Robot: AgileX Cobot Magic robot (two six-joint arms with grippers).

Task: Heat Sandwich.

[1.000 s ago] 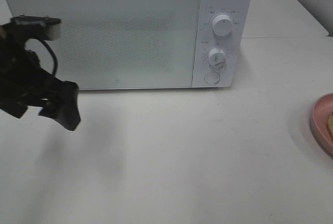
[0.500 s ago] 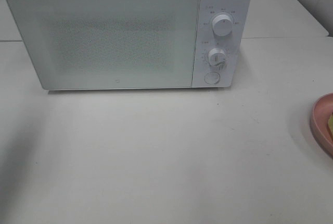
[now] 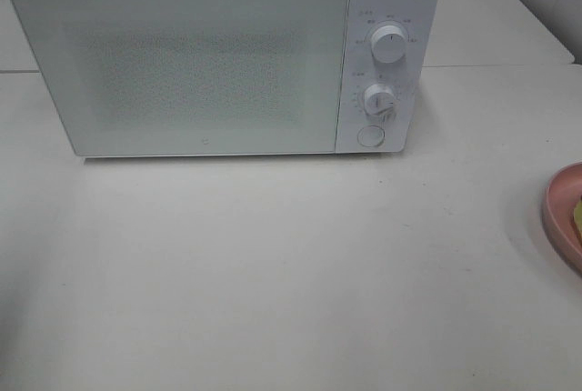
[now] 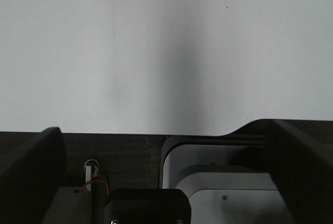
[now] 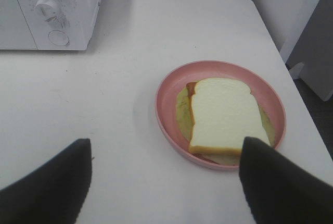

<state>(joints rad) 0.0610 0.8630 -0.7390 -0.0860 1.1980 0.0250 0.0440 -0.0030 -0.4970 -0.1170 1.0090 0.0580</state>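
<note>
The sandwich point(image 5: 223, 114), white bread with lettuce under it, lies on a round pink plate point(image 5: 169, 91) on the white table. In the exterior high view only the plate's edge point(image 3: 562, 214) shows at the far right. The white microwave point(image 3: 182, 64) stands at the back with its door shut. My right gripper point(image 5: 166, 143) is open and empty, hovering short of the plate, with one finger point(image 5: 281, 182) over its near rim. My left gripper point(image 4: 161, 127) is open and empty over bare table. Neither gripper shows in the exterior high view.
The microwave's panel has two knobs point(image 3: 389, 44) point(image 3: 378, 100) and a round button point(image 3: 370, 135); it also shows in the right wrist view point(image 5: 52, 10). The table's edge point(image 5: 291, 104) runs close beside the plate. The left arm's base point(image 4: 223, 182) lies below the left gripper.
The left arm, in view at the left of the microwave a second ago, has pulled out of the exterior high view. Its shadow on the table has faded.
</note>
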